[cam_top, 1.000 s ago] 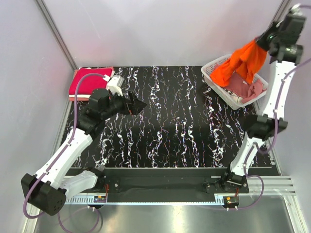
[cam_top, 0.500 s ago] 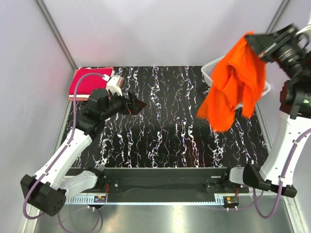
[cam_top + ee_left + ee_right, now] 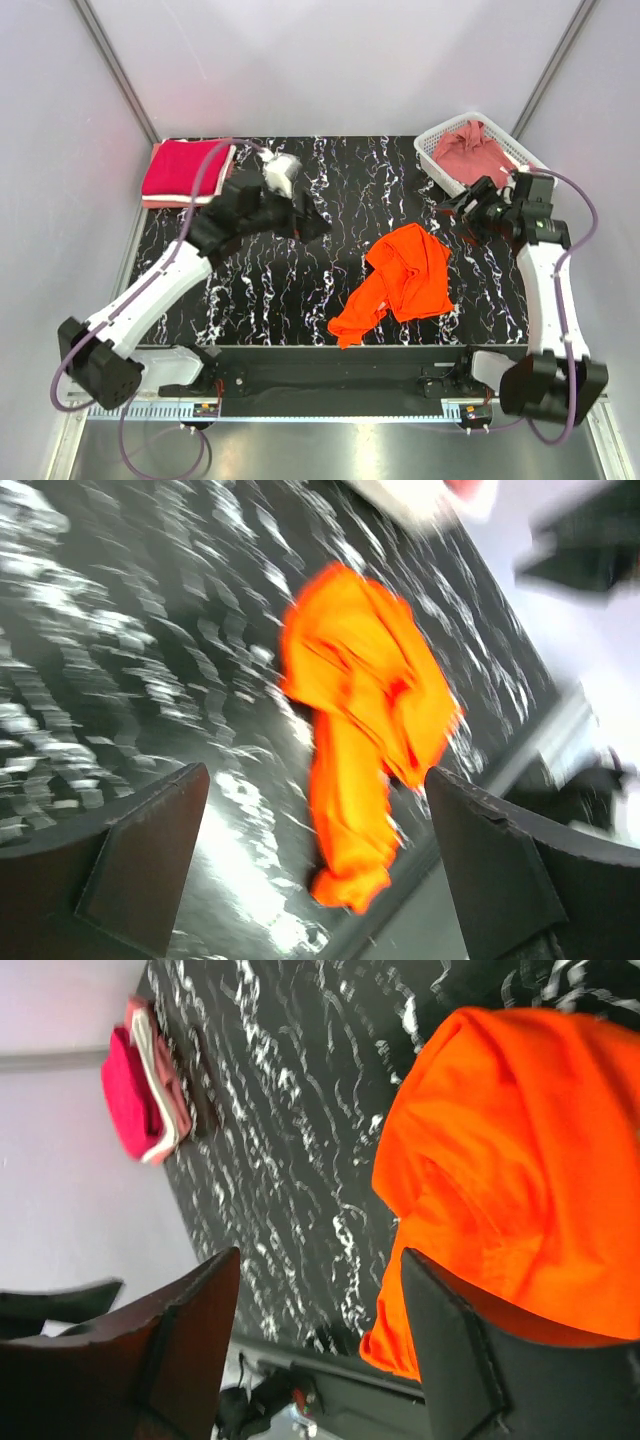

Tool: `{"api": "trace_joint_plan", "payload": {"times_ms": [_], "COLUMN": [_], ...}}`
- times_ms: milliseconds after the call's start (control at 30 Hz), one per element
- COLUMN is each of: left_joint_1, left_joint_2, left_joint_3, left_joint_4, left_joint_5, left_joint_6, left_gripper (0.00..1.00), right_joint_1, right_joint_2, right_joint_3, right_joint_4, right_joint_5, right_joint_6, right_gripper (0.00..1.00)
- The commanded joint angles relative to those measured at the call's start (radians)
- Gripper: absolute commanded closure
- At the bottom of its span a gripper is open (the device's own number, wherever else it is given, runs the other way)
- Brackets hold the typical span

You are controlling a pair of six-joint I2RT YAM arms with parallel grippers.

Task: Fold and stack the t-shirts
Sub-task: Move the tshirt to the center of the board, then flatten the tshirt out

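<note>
A bright orange t-shirt (image 3: 405, 280) lies crumpled on the black marbled table, right of centre near the front edge. It also shows in the left wrist view (image 3: 360, 700) and the right wrist view (image 3: 520, 1160). My right gripper (image 3: 455, 212) hangs open just beyond the shirt, nothing between its fingers (image 3: 320, 1350). My left gripper (image 3: 316, 228) is open above the table's middle, left of the shirt, with the jaws (image 3: 320, 850) empty. A dusty rose t-shirt (image 3: 470, 150) sits in the basket. A folded crimson t-shirt (image 3: 185, 168) tops a stack at the back left (image 3: 140, 1095).
The white lattice basket (image 3: 428, 147) stands at the back right corner, close behind my right gripper. Grey walls enclose the table on three sides. A black rail (image 3: 340, 360) runs along the front edge by the arm bases.
My right arm swung the orange t-shirt out of the basket, over the table, then opened; the shirt now lies on the table. My left arm moved right toward the middle.
</note>
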Motion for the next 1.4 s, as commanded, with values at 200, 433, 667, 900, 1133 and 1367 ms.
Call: {"api": "trace_joint_plan", "payload": {"times_ms": [200, 433, 667, 900, 1133, 1367], "left_joint_1": [-0.346, -0.473, -0.492, -0.463, -0.182, -0.192], "left_joint_2": [0.194, 0.347, 0.458, 0.365, 0.232, 0.145], "left_joint_3": [-0.051, -0.123, -0.163, -0.209, -0.228, -0.229], "left_joint_4": [0.008, 0.057, 0.112, 0.108, -0.009, -0.052], "left_joint_5": [-0.143, -0.215, -0.237, -0.298, -0.298, -0.372], "left_joint_6": [-0.059, -0.098, -0.114, -0.114, -0.072, -0.079], "left_gripper": [0.16, 0.23, 0.35, 0.98, 0.98, 0.39], "right_joint_1": [0.0, 0.008, 0.223, 0.395, 0.611, 0.735], "right_joint_2": [-0.215, -0.235, -0.134, -0.126, -0.04, -0.01], "right_joint_3": [-0.155, -0.28, -0.337, -0.341, -0.308, -0.283], "right_joint_4": [-0.066, -0.066, 0.015, 0.005, -0.019, -0.035], "right_joint_5": [0.209, 0.273, 0.324, 0.442, 0.52, 0.605], "right_joint_6": [0.109, 0.108, 0.178, 0.123, 0.112, 0.097], "right_gripper": [0.25, 0.32, 0.35, 0.5, 0.48, 0.49]}}
